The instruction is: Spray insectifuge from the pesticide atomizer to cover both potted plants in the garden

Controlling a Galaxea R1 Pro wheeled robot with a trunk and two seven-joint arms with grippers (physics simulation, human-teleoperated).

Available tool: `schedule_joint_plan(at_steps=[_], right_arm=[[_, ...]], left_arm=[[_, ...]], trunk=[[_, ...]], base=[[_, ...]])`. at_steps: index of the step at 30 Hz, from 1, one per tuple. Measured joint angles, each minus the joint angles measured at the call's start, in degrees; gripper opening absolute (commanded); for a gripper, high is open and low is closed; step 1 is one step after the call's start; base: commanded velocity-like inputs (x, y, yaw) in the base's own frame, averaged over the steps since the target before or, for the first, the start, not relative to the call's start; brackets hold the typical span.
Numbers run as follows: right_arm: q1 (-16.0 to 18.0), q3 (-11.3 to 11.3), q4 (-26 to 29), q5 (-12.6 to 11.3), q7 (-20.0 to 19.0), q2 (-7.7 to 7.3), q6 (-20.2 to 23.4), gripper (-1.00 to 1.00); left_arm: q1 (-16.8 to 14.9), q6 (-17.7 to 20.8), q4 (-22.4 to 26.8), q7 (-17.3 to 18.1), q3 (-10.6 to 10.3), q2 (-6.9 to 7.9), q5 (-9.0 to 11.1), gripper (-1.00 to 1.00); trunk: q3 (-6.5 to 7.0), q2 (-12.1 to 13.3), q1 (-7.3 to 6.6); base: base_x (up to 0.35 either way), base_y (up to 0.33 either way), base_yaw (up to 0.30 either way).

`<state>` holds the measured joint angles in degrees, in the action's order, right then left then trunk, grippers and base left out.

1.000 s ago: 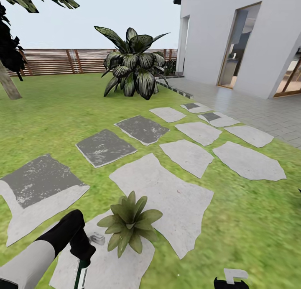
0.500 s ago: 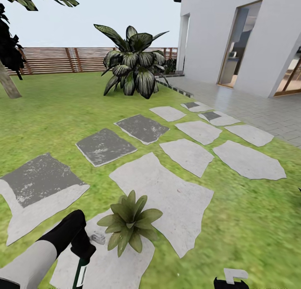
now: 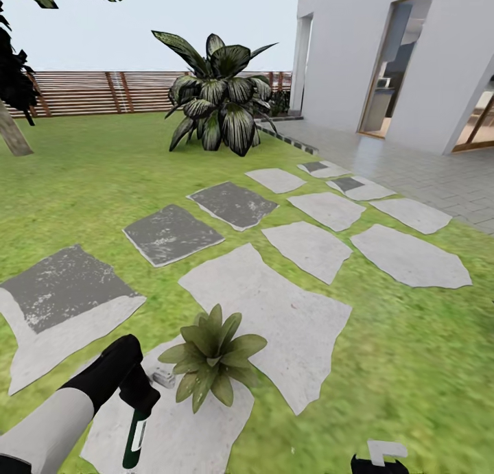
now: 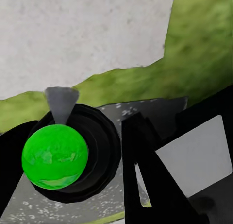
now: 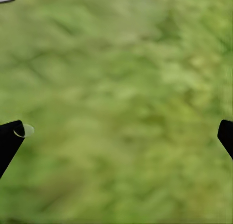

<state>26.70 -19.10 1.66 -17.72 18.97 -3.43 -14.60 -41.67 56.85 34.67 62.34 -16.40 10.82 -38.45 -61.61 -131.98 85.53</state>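
The low pot under the small rosette of pointed green leaves [image 3: 211, 356] is hidden by its foliage. The slim dark green spray bottle with white label [image 3: 135, 440] has its top covered by the black left gripper [image 3: 139, 398]. The right gripper [image 3: 379, 460] is cut off at the frame's bottom edge, and the lawn [image 5: 121, 112] beneath it is blurred.

- No readable text, brand, number or sign is showing in any view.
- The pesticide atomizer [image 3: 135, 438] is carrying a white label on its dark green body, but the label is appearing blank, too small and blurred for any letters.
- The white house wall [image 3: 343, 49] is bearing no sign or number.
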Motion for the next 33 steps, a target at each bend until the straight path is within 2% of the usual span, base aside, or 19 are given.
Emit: schedule_joint_plan(at_steps=[7,18,22,25,27,29,33], right_arm=[[0.0,0.0,0.0,0.1,0.1,-0.08,-0.1,1.00],[0.0,0.0,0.0,0.4,0.0,-0.57,-0.1,1.00],[0.0,0.0,0.0,0.2,0.0,-0.53,-0.1,1.00],[0.0,0.0,0.1,0.1,0.1,-0.46,-0.1,1.00],[0.0,0.0,0.1,0.1,0.1,-0.45,-0.1,1.00],[0.0,0.0,0.1,0.1,0.1,-0.39,0.0,1.00],[0.0,0.0,0.1,0.1,0.1,-0.35,0.0,1.00]], left_arm=[[0.6,-0.2,0.0,-0.1,0.0,-0.13,0.0,-1.00],[0.7,-0.2,0.0,-0.2,0.1,0.20,0.0,-1.00],[-0.2,0.2,0.1,0.0,0.0,-0.34,0.1,-1.00],[-2.6,0.4,0.4,0.3,0.0,-0.88,0.5,-1.00],[-3.0,0.5,0.4,0.4,-0.1,-0.87,0.4,-1.00],[-3.1,0.2,0.1,0.4,0.1,0.21,0.2,-1.00],[-2.6,-0.2,0.0,0.4,0.0,3.38,0.3,-1.00]], trunk=[[-1.68,-2.8,1.54],[-1.69,-2.8,1.54],[-1.69,-2.8,1.54],[-1.71,-2.8,1.54],[-1.82,-2.8,1.54],[-1.98,-2.8,1.54],[-2.25,-2.8,1.54]], base=[[0.000,0.000,0.000],[0.000,0.000,0.000],[0.000,0.000,0.000],[0.000,0.000,0.000],[0.000,0.000,0.011],[0.000,0.000,0.050],[0.000,0.000,0.033]])
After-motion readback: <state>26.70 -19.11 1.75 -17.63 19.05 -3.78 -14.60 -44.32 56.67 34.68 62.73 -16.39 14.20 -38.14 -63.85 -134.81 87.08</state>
